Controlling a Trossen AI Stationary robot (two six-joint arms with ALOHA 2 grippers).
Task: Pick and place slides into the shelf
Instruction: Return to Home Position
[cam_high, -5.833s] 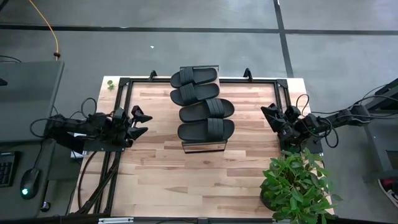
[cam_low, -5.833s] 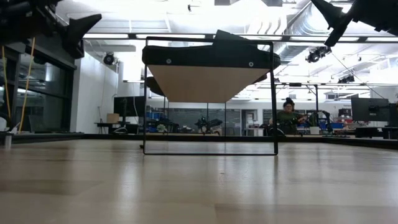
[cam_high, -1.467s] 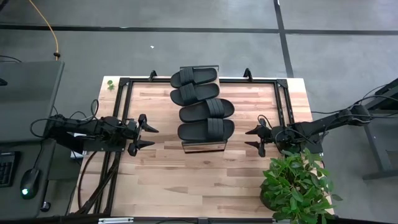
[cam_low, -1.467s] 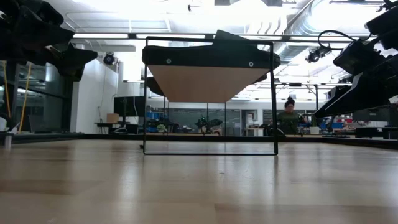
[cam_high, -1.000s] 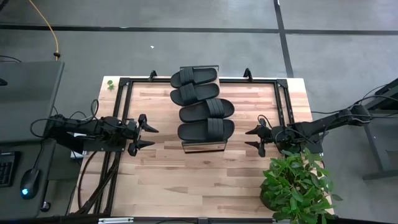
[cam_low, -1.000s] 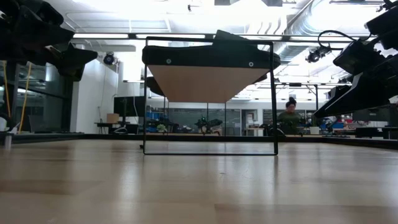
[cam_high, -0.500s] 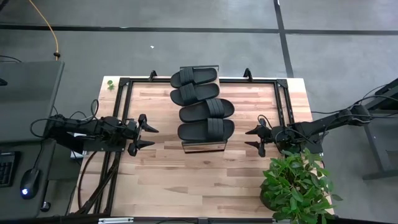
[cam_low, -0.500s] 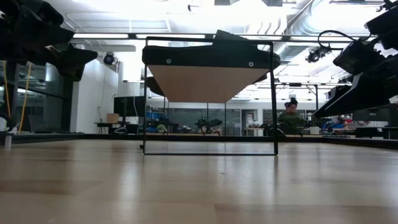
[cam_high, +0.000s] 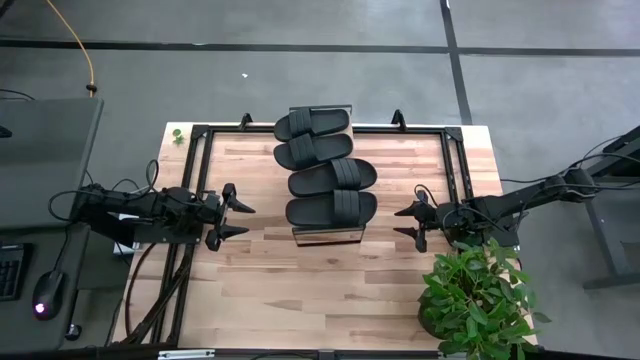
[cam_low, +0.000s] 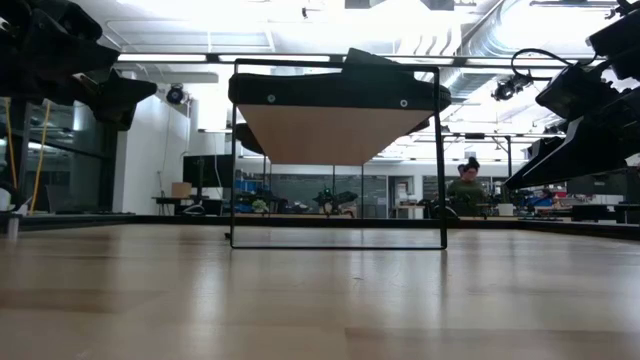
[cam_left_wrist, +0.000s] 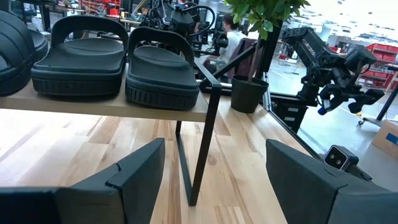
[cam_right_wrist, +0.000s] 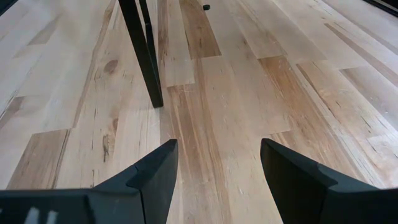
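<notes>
- Both arms have swung in from the table's edges since the earliest look. Over the last second and a half neither has shifted.
- The left gripper (cam_high: 238, 220) hovers over the light wooden tabletop (cam_high: 300, 290), fingers spread wide and released, nothing between them.
- The right gripper (cam_high: 402, 223) points back toward it from the opposite side, equally released and empty.
- Between the two grippers stands the long narrow shelf of pale wood plank on a thin black metal frame (cam_high: 325, 236), apart from both sets of fingertips.
- Four matte black slide sandals with ribbed straps (cam_high: 333, 177) lie side by side along the shelf top.
- Seen from the left wrist, the end slide (cam_left_wrist: 163, 68) sits at the plank's corner, ahead of and higher than that gripper's fingers (cam_left_wrist: 134, 171).
- A green potted plant (cam_high: 475, 295) stands just beside the right gripper's arm.
</notes>
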